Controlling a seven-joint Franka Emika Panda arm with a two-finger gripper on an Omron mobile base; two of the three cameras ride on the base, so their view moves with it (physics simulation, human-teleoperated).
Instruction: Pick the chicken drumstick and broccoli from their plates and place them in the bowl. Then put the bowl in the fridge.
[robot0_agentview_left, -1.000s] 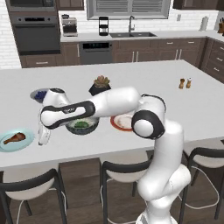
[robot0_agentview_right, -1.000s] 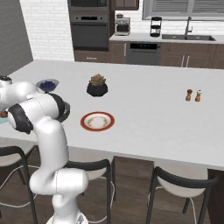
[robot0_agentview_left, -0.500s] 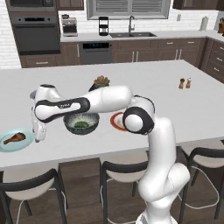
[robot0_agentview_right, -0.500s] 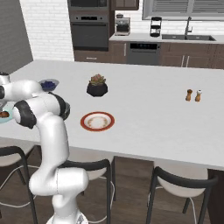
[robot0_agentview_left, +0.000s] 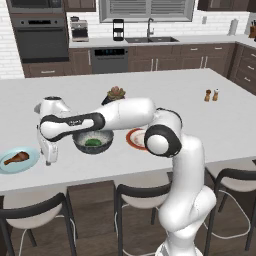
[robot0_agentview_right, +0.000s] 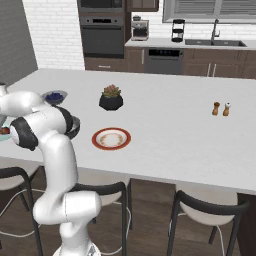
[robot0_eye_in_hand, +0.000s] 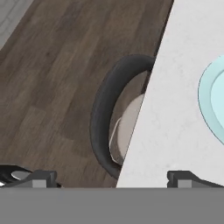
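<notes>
Hand (robot0_agentview_left: 48, 159) hung wide open, empty, over the bench (robot0_agentview_left: 165, 95) front edge, just right of the blue plate (robot0_agentview_left: 17, 161) holding the chicken drumstick (robot0_agentview_left: 16, 158). Broccoli (robot0_agentview_left: 92, 142) sat in the bowl (robot0_agentview_left: 93, 142) beside. Hand had stayed left of the bowl. Stool (robot0_eye_in_hand: 109, 127) below. No readable writing.

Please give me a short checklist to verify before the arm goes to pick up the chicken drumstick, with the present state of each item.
1. Gripper open and holding nothing: ok.
2. Chicken drumstick lies free on the light blue plate: ok.
3. Gripper directly above the drumstick: not ok; it hangs beside the plate, and the hand view looks at the counter edge and a stool.
4. Broccoli already in the bowl: ok.
5. Red-rimmed plate bare: ok.
6. Fridge door open: cannot tell.
</notes>
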